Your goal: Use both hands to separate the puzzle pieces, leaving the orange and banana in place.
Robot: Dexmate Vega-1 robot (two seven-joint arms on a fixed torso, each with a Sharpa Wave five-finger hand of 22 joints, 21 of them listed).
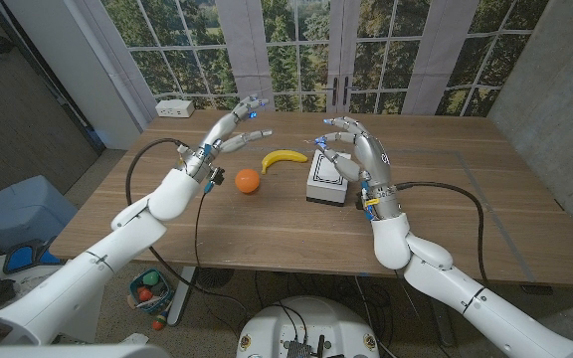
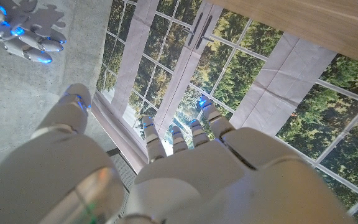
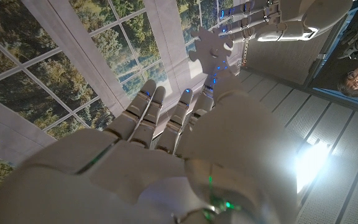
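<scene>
Puzzle piece [image 3: 211, 50] pinched in right hand [image 1: 351, 151] (raised); left hand [image 1: 229, 129] nearby, fingers apart.

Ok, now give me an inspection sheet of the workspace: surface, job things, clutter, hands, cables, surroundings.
Surface: light wooden table, no spills seen.
Job's things: round orange and yellow banana lie apart on the table; pale jigsaw puzzle piece is held up in the air.
Clutter: white square box beside the banana; white power strip at the far edge.
Hands: right hand raised, grips the puzzle piece; left hand raised, fingers spread, nothing seen in it.
Cables: black cables loop over the table from both forearms.
Surroundings: tall windows with trees behind.
</scene>
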